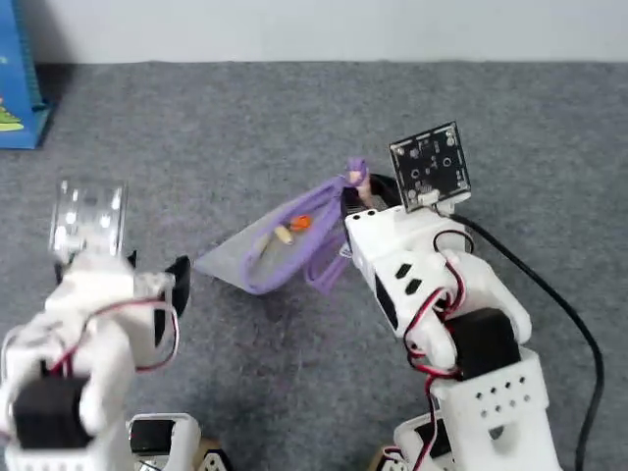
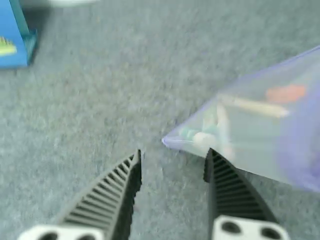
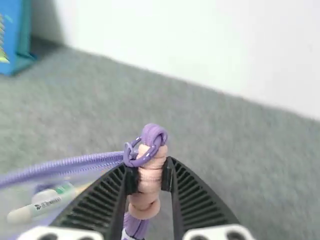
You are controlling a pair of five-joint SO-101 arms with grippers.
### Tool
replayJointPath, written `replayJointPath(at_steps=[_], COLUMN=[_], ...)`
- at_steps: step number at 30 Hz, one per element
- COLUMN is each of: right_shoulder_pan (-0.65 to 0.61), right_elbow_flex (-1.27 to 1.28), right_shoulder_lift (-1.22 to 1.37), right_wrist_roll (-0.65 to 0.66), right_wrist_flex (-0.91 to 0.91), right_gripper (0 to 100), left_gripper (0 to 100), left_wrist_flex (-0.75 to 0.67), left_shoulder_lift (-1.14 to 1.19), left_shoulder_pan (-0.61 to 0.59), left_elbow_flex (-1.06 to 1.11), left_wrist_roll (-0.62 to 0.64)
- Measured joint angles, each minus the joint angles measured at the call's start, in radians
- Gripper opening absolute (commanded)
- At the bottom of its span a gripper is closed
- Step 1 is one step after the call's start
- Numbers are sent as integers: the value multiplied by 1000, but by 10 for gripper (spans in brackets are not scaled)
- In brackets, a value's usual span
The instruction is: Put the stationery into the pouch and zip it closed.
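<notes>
A clear pouch (image 1: 265, 250) with purple zip trim is held up above the grey carpet mid-table, with stationery inside: a pen (image 2: 252, 106), an orange piece (image 1: 300, 223) and a white, green-marked item (image 3: 42, 205). My right gripper (image 3: 148, 176) is shut on the pouch's zip pull (image 3: 150, 170), a pink beaded tag with a purple loop, at the pouch's far right end (image 1: 355, 180). My left gripper (image 2: 172, 165) stands open just short of the pouch's pointed left corner (image 2: 167, 141), its fingers on either side of that corner without touching it.
A blue box (image 1: 18, 98) stands at the far left edge of the carpet. A black cable (image 1: 549, 294) trails from the right arm. Bare carpet lies behind and to the right of the pouch.
</notes>
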Motion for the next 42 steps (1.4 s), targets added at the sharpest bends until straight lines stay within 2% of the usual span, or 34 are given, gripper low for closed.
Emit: replayJointPath(at_steps=[8,17,28,35,42], right_shoulder_pan=[-114,-147,-252,-261,-324], right_elbow_flex=[-68,-256,-528,-664,-732], right_shoulder_lift=[-12,121,180,212,212], right_wrist_roll=[0,18,64,87,135], right_wrist_flex=[-25,-6,304,526,723], right_gripper=[8,8,8,8,8], left_gripper=[203,203,203,203,203], left_wrist_flex=[-17,-54,-198,-311,-404], left_shoulder_lift=[-249,-279,-281,-281,-281], left_shoulder_pan=[78,107,107,106,107], left_elbow_flex=[32,127,293,348,385], left_wrist_roll=[0,0,-57,-57,-9])
